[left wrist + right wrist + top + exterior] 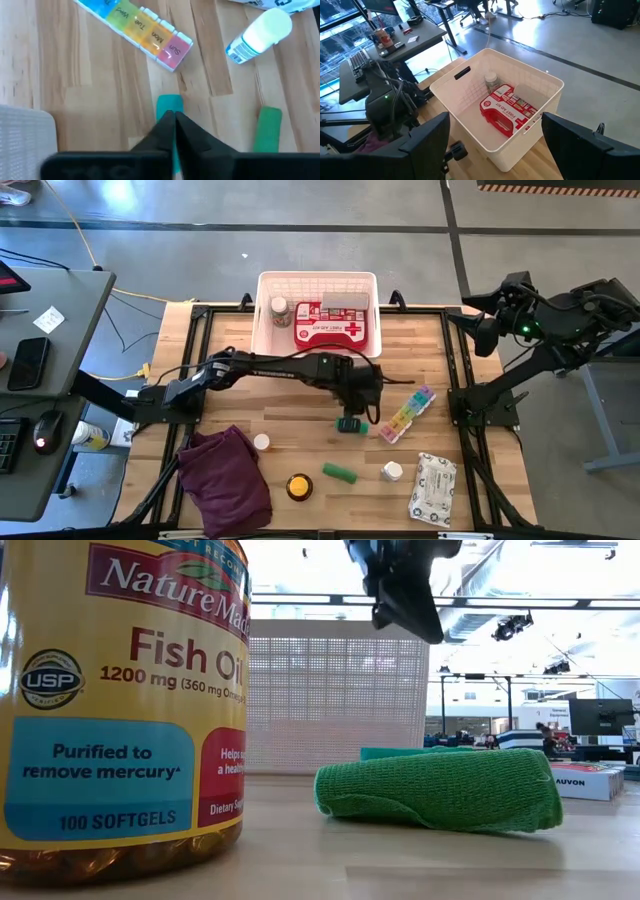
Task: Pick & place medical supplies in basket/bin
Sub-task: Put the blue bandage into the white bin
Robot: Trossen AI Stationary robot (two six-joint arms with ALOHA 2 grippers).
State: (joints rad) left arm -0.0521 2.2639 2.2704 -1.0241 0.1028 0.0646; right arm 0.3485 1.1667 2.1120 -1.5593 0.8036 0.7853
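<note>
My left tool (pixel 351 423) is over the middle of the table (pixel 300 340), and its two dark fingers (pixel 165 131) are pinched almost together well above a small teal roll (pixel 170 103) that lies on the wood below them. Just beside it lies the rainbow pill organiser (pixel 407 414), with its Sun and Mon boxes close to my fingers in the left wrist view. A green roll (pixel 339 472) lies nearer the front edge of the table, and a small white bottle (pixel 391 471) lies near it. The white wipes pack (pixel 433 488) sits at the front right corner. A yellow fish oil bottle (pixel 298 486) stands by the front edge, and it fills the left side of the low view with its big label. Another small white bottle (pixel 261 442) stands next to the dark purple cloth (pixel 226 480), which is bunched up at the front left. The white basket (pixel 266 330) sits at the far edge of the table. Inside it lies the red first-aid case (pixel 335 326) with its red cross on white, and a little jar (pixel 279 311) stands beside the case near the left wall. My right tool (pixel 492 145) waits up high off the right side of the table, looking down at the basket, and its fingers stand wide apart with nothing in them
</note>
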